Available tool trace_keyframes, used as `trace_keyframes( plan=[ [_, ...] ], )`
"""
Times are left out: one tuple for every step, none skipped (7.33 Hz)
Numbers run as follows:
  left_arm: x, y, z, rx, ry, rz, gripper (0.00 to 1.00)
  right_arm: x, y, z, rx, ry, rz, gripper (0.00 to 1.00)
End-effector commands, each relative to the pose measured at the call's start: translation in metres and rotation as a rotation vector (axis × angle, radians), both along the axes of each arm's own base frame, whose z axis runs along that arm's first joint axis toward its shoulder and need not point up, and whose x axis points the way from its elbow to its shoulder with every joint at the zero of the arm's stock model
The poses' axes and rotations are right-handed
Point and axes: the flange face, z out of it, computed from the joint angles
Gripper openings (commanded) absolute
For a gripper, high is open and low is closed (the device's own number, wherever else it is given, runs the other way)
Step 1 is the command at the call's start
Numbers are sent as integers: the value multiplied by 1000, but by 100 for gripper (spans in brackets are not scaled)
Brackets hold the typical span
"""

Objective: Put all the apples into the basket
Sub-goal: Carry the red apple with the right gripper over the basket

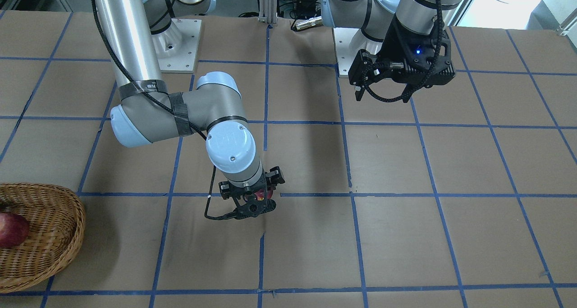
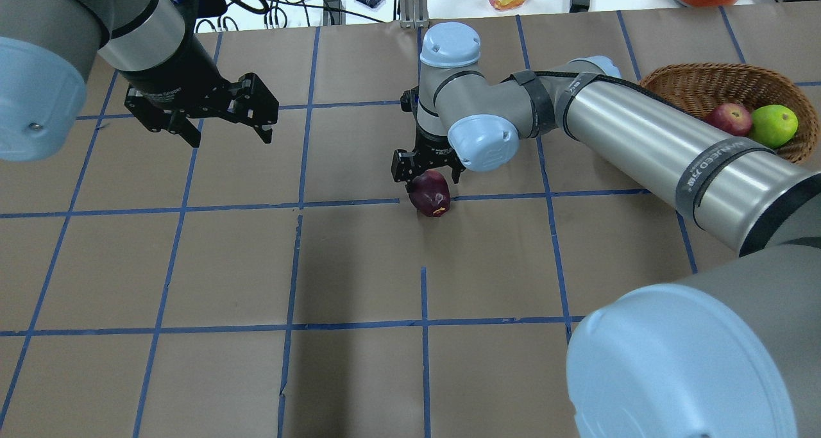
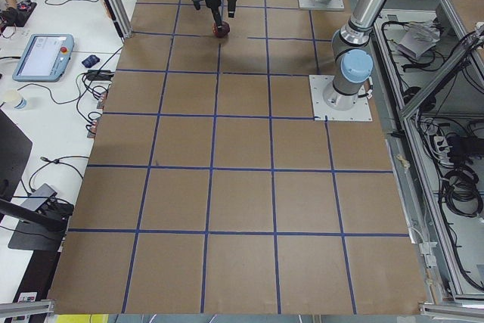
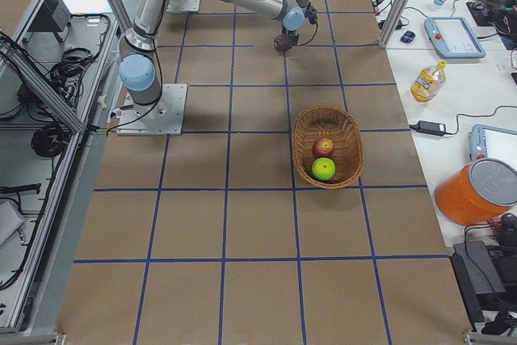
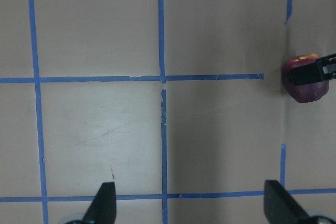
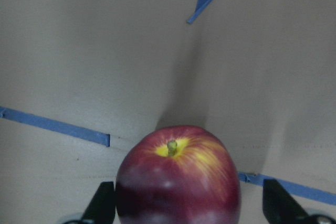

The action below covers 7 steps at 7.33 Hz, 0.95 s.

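Spread wide astride the dark red apple (image 2: 430,193) on the table near centre of the overhead view, right gripper (image 2: 428,176) not yet pinching, left gripper (image 2: 229,133) gaping idle at upper left; likely firm, waxy, apt to roll, so best squeezed across the widest girth.

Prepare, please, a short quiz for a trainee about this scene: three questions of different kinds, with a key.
1. True or false: the left gripper is shut on something.
2. What colour is the loose apple on the table, between the open fingers of the right gripper? A) green B) dark red C) yellow
3. Fill in: the basket holds ___ apples.
Key: 1 false; 2 B; 3 two, a red apple and a green apple.
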Motion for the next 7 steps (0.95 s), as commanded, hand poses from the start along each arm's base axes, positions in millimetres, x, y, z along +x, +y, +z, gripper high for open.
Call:
trace_keyframes(
  plan=[
    [0, 0, 0, 1, -1, 0, 100, 1, 2, -9, 15, 2, 3, 100],
    [0, 1, -1, 3, -1, -2, 100, 1, 0, -13, 3, -3, 11, 100],
    [-1, 0, 0, 0, 0, -2, 100, 3, 0, -17, 7, -1, 12, 100],
    [0, 0, 0, 1, -1, 0, 100, 4, 1, -20, 10, 3, 8, 100],
    [0, 0, 0, 1, -1, -2, 100, 5, -1, -18, -7, -4, -1, 50],
    [0, 0, 0, 1, -1, -2, 100, 6, -1, -16, -7, -14, -3, 1],
    [0, 1, -1, 3, -1, -2, 100, 5, -4, -9, -23, -9, -4, 0]
  ],
)
